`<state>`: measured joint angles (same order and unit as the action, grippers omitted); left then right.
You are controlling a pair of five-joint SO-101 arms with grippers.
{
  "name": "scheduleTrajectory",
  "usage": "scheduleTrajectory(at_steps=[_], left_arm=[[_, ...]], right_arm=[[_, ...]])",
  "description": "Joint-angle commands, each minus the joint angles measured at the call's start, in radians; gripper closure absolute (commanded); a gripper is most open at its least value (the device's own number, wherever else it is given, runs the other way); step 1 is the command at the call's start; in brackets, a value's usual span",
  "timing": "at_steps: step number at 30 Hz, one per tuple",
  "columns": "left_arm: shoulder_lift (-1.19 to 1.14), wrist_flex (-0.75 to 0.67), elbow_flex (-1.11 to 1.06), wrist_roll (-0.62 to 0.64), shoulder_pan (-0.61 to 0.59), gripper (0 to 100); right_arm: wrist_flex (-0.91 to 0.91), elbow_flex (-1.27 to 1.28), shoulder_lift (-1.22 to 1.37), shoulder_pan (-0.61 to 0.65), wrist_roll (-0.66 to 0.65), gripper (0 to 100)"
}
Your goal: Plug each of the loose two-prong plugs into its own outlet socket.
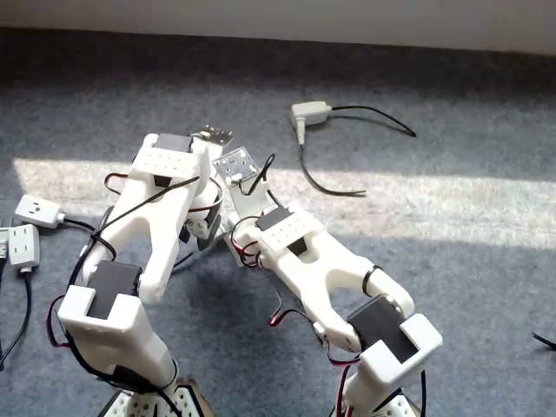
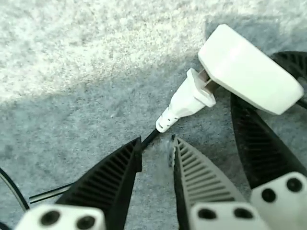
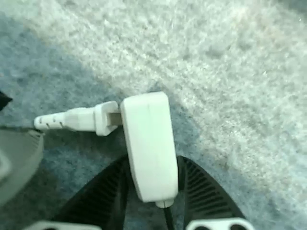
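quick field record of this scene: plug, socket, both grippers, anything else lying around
surface: grey carpet
right gripper: shut on the white socket block
plug: white, prongs partly in the socket block, metal showing
left gripper: open, tips either side of the plug's black cable
spare sockets: two white ones at the carpet's left edge
far piece: white, with a black lead; cannot tell if plugged
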<state>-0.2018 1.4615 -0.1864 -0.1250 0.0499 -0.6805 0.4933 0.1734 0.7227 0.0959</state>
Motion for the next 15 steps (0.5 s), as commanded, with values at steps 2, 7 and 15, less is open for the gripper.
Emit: scheduleTrajectory(at_steps=[2,7,15], left_arm=[[0.044,0.008,0.035,-0.011,-0.013,88],[0.042,-0.103,0.033,-0.011,0.005,88],[0.041,-0.158,0.012,-0.173,0.059,88]], right_arm=[[-0.004,-0.036,0.004,-0.018,0.009,91.8],[-0.004,-0.036,0.004,-0.019,0.009,91.8],[-0.002,-0.036,0.004,-0.051,0.017,91.9]])
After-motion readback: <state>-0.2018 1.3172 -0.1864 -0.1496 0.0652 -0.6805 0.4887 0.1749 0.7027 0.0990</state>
